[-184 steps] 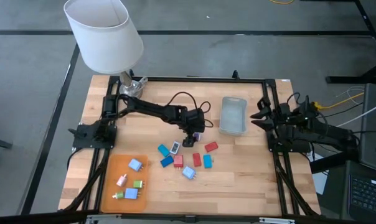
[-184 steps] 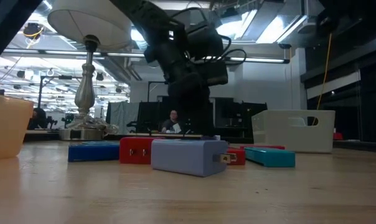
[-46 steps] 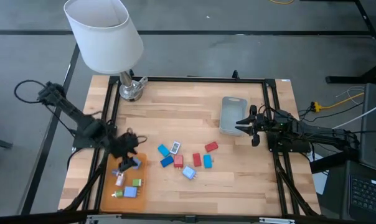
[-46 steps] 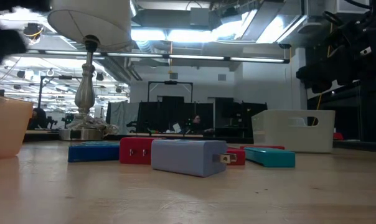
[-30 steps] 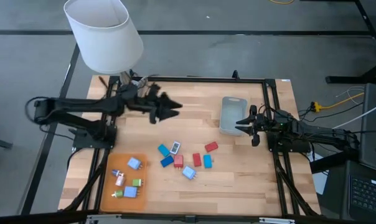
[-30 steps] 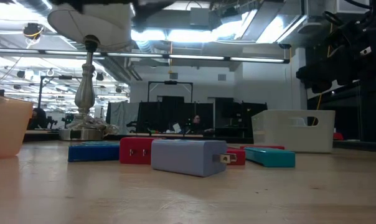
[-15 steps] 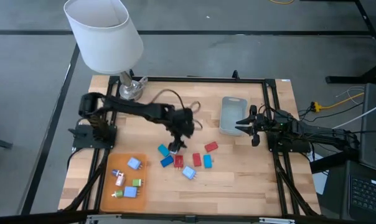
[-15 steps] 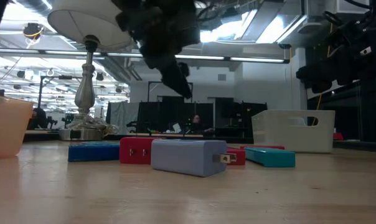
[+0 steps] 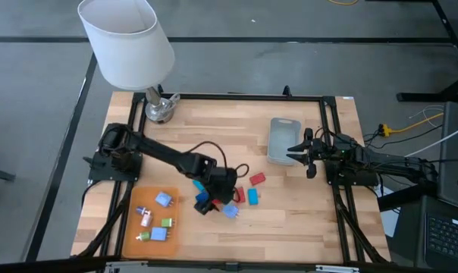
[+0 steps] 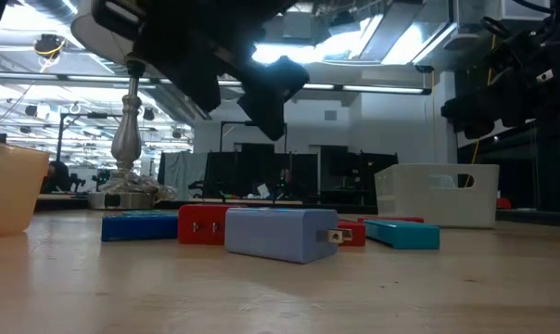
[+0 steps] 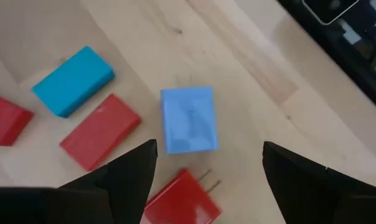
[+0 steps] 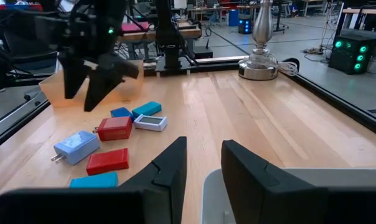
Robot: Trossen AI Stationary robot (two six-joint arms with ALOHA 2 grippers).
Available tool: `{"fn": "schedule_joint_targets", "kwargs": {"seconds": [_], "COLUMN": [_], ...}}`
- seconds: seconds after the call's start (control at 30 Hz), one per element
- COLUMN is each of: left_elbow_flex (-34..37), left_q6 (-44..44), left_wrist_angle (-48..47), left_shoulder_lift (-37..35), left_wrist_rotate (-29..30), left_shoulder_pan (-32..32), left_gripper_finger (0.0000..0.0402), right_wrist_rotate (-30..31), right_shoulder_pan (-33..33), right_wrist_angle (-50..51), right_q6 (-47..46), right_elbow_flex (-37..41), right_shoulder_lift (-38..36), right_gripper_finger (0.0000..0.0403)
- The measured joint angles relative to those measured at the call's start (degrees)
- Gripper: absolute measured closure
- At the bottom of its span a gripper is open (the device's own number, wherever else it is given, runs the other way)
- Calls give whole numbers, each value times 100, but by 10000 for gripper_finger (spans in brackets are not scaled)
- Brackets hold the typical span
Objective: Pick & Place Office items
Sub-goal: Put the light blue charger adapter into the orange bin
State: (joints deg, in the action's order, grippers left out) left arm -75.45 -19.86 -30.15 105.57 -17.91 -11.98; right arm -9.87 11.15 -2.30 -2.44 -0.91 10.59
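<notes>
Left tool (image 11: 206, 168) hung wide open and empty just above light blue block (image 11: 188, 119), red blocks (image 11: 101, 131) beside it, right tool (image 9: 308, 155) waited slightly open by bin (image 9: 283, 140)

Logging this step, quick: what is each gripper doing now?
Left gripper: open, empty, above the light blue plug.
Right gripper: open, empty, beside the bin.

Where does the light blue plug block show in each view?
High view: light blue plug block, table's centre-front.
Low view: centre foreground.
Left wrist view: centre, under the open left gripper.
Right wrist view: lower left; right gripper waits by the bin.
Shared landmark: teal block nearby.
</notes>
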Motion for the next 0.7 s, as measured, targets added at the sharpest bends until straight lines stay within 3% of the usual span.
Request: {"fn": "schedule_joint_targets", "kwargs": {"seconds": [0.33,0.7], "left_elbow_flex": [-89,-994], "left_q6": [821,1014], "left_wrist_angle": [481,8], "left_shoulder_lift": [473,1420], "left_wrist_rotate": [603,636], "left_shoulder_pan": [-151,-323], "left_gripper_finger": [100,102], "right_wrist_rotate": [-2,-2], "right_shoulder_pan": [-2,-1], "right_wrist_angle": [-1,0], "right_q6": [0,0], "right_elbow_flex": [0,0], "right_shoulder_lift": [0,0], "right_gripper_finger": [302,302]}}
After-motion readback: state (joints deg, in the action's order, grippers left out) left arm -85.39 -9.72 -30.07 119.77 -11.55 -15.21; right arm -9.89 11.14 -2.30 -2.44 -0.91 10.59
